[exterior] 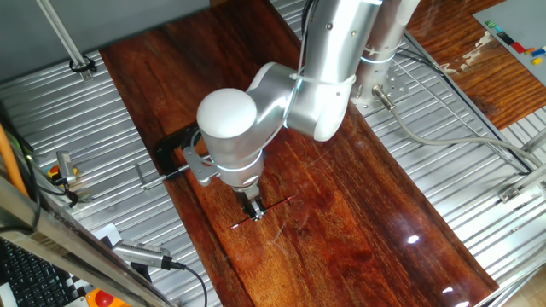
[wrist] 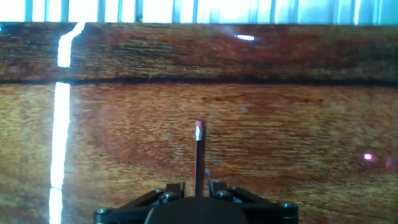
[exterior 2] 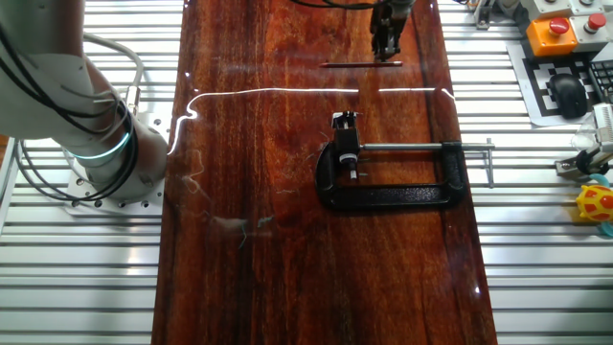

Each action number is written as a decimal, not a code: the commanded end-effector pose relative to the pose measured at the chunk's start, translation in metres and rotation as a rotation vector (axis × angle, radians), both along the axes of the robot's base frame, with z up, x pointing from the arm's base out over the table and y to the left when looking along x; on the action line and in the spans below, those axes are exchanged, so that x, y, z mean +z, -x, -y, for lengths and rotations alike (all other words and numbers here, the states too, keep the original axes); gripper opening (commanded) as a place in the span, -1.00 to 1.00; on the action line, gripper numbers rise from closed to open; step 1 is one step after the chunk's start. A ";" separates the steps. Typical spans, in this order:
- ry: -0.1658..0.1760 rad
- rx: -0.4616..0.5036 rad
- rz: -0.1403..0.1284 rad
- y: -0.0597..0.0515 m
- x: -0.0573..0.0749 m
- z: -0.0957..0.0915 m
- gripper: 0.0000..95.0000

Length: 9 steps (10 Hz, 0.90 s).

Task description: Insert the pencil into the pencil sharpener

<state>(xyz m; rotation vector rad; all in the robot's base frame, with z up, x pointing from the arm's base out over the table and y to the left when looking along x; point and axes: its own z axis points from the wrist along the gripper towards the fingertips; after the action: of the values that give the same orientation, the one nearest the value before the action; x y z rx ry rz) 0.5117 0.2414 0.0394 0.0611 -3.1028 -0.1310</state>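
Tool [wrist: 196, 188] astride unlabelled pencil [wrist: 198, 155]

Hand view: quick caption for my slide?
Claw straddling the thin pencil lying on the wooden table, its pale end pointing away.

Pencil [wrist: 198, 158] middle hidden between the fingers [wrist: 175, 190].

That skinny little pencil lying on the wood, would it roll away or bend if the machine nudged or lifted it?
The pencil looks like a thin straight stick lying flat on glossy wood, so a sideways nudge would probably roll or skid it. It seems stiff rather than floppy, and likely very light. The gripper straddles it near the middle, but it might still droop or pivot when lifted.
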 end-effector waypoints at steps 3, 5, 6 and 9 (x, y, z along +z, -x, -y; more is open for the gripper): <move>0.004 -0.064 0.013 0.000 -0.010 0.002 -0.60; 0.005 -0.069 0.022 -0.001 -0.015 0.003 -0.60; 0.005 -0.070 0.024 -0.001 -0.017 0.004 -0.60; 0.006 -0.072 0.027 0.001 -0.021 0.004 -0.60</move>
<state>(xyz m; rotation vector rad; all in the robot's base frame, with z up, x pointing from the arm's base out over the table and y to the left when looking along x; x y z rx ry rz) 0.5099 0.2380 0.0173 -0.0484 -3.1331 -0.1263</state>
